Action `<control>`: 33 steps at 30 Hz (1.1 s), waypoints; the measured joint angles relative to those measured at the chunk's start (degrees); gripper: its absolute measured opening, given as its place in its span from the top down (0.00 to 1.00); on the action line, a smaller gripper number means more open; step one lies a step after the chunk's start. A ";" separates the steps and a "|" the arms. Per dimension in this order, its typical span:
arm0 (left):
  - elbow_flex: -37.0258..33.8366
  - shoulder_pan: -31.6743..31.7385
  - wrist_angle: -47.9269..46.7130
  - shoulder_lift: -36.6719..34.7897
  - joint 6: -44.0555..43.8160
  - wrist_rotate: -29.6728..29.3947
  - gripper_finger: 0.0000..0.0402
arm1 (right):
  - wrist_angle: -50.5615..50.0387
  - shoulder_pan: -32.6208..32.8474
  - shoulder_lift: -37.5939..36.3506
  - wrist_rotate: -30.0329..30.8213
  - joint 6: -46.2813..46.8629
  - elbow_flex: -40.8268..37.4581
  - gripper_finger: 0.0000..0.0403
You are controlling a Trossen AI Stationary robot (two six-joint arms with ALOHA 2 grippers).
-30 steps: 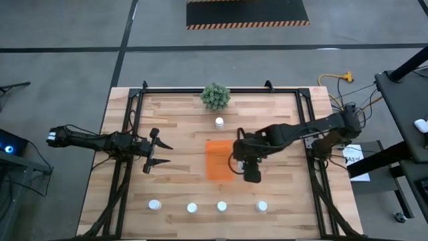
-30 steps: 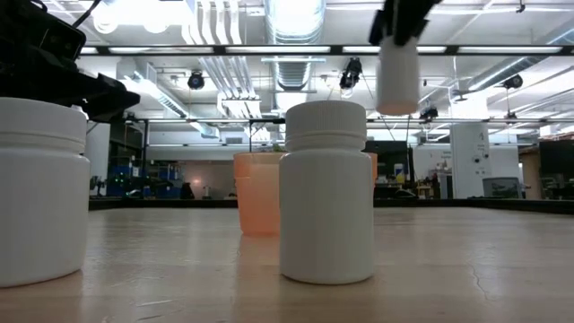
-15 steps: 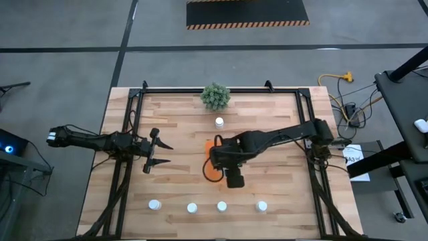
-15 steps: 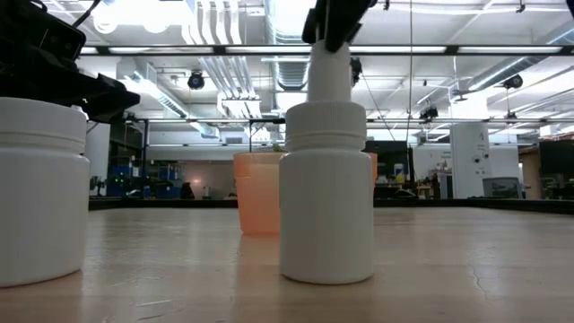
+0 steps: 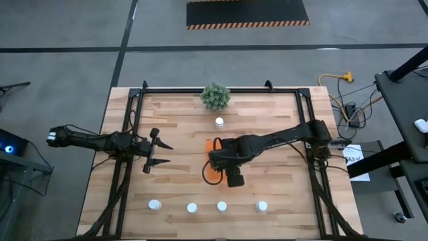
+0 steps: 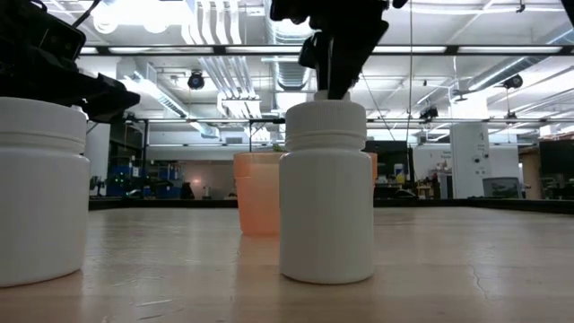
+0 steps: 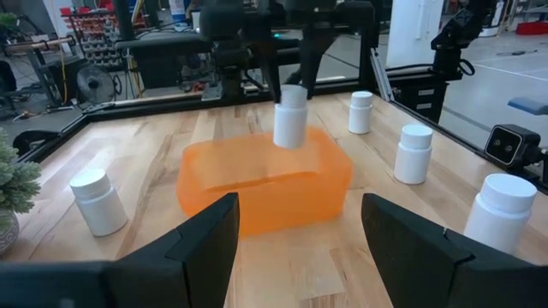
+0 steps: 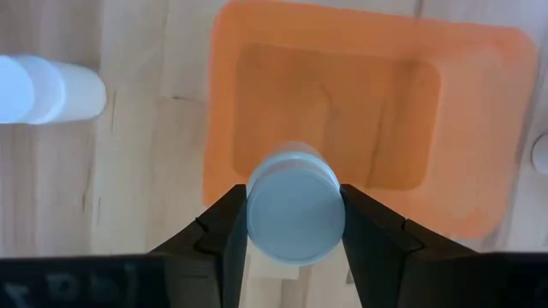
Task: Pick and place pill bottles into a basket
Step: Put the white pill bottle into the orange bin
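The right gripper [image 8: 294, 224] held a pill bottle [image 8: 295, 215] clamped above the basket [image 7: 264, 180]; the left gripper [image 5: 154, 151] waited open, far left.

A white pill bottle [image 6: 326, 190] with a ribbed cap stands upright on the wooden tabletop [image 6: 448, 269], nearest the camera. Behind it, partly hidden, sits the translucent orange basket [image 6: 258, 192]. To the left of that bottle stands another white pill bottle [image 6: 40, 190], cut off by the edge. Above the middle bottle hangs the right gripper [image 6: 334, 49], dark, its grip hidden behind the cap.
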 joint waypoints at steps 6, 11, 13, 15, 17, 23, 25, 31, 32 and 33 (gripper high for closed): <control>0.02 0.01 -0.01 0.05 0.00 0.02 0.43 | 3.14 0.02 -0.87 -0.03 -1.00 -3.91 0.65; 0.00 -0.01 -0.02 0.08 0.00 0.01 0.43 | 6.96 -0.01 -1.61 -0.49 -1.81 -6.57 0.65; 0.00 -0.01 -0.02 0.08 0.00 0.01 0.43 | 7.24 0.04 -1.63 -0.58 -1.81 -7.33 0.65; 0.00 -0.01 -0.05 0.08 0.00 0.00 0.43 | 7.18 0.02 -1.63 -0.75 -1.61 -7.71 0.65; 0.00 -0.01 0.00 0.02 0.00 0.00 0.43 | 7.33 0.02 -1.77 -0.94 -1.32 -8.07 0.65; 0.00 0.01 -0.05 0.08 0.00 0.02 0.43 | 10.42 0.17 -1.79 -4.58 -0.98 -10.01 0.65; 0.01 -0.01 0.00 0.05 0.00 0.01 0.43 | 10.67 0.17 -1.77 -4.86 -0.98 -10.88 0.65; 0.01 0.00 -0.03 0.08 0.00 0.01 0.43 | 10.82 0.17 -1.74 -4.86 -0.98 -12.69 0.65; 0.01 -0.01 -0.01 0.05 0.00 0.00 0.43 | 11.02 0.17 -1.74 -4.88 -0.98 -12.72 0.65; 0.01 0.00 -0.02 0.05 0.00 0.00 0.43 | 11.32 0.17 -1.74 -4.88 -0.99 -12.72 0.65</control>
